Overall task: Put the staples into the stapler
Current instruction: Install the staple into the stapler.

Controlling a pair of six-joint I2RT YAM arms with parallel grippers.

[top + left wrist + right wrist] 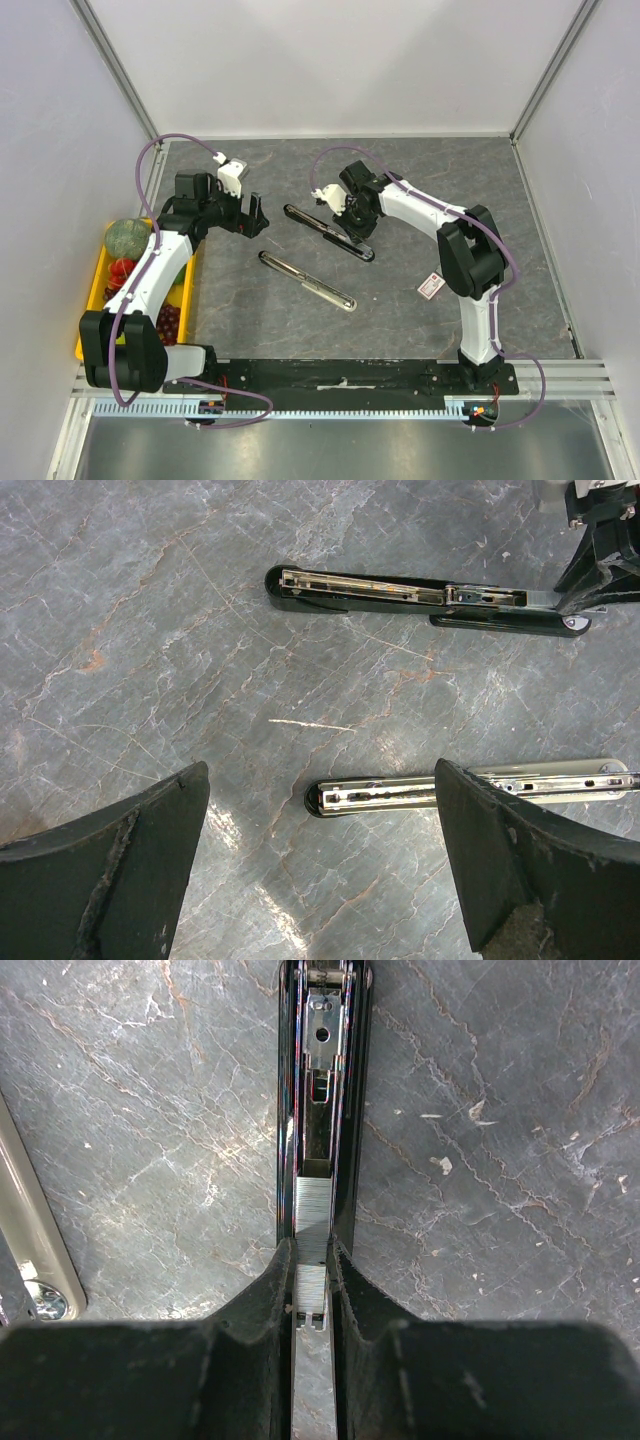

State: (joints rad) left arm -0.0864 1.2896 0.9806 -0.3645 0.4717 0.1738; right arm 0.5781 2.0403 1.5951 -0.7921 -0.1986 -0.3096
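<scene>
The stapler lies open on the grey stone-look table. Its black part with the staple channel shows in the left wrist view and in the right wrist view. A chrome and cream long part lies nearer, also seen in the left wrist view. My right gripper is shut on a grey staple strip, whose far end lies in the black channel. The white and red-pink staple box lies to the right. My left gripper is open and empty, left of both parts.
A yellow bin with a green melon and other fruit stands at the left edge, beside the left arm. White walls close the table at the back and sides. The cream part's end shows in the right wrist view.
</scene>
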